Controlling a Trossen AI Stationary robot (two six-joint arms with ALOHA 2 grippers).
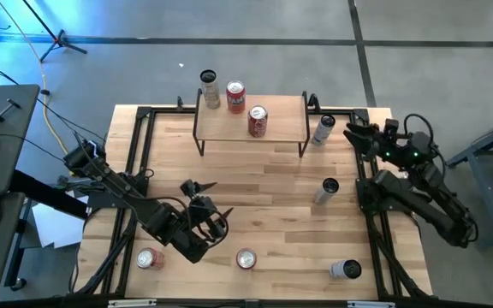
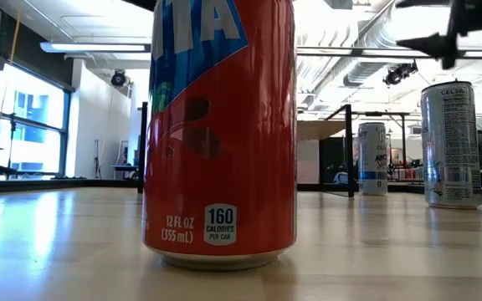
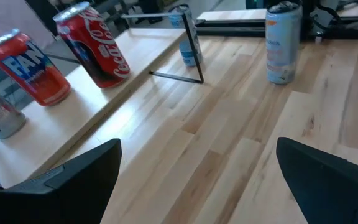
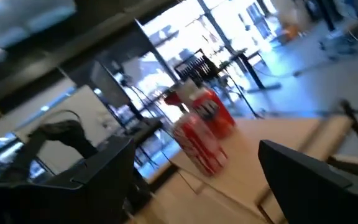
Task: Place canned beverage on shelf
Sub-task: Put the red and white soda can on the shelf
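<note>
The shelf (image 1: 282, 120) stands at the table's far middle on thin black legs. On its board stand a silver can (image 1: 210, 88), a red Fanta can (image 1: 235, 97) and a red Coca-Cola can (image 1: 258, 121). My left gripper (image 1: 197, 186) hovers open over the table's near left, pointing toward the shelf, with nothing between its fingers (image 3: 73, 180). My right gripper (image 1: 351, 134) is raised at the table's far right, open and empty. A slim can (image 1: 326, 190) stands on the table between the two arms.
A slim can (image 1: 323, 130) stands just right of the shelf. Two red cans (image 1: 246, 258) (image 1: 150, 258) and a pale can (image 1: 345, 269) are near the front edge. Black rails (image 1: 137, 154) frame the tabletop. Bare wood lies in front of the shelf.
</note>
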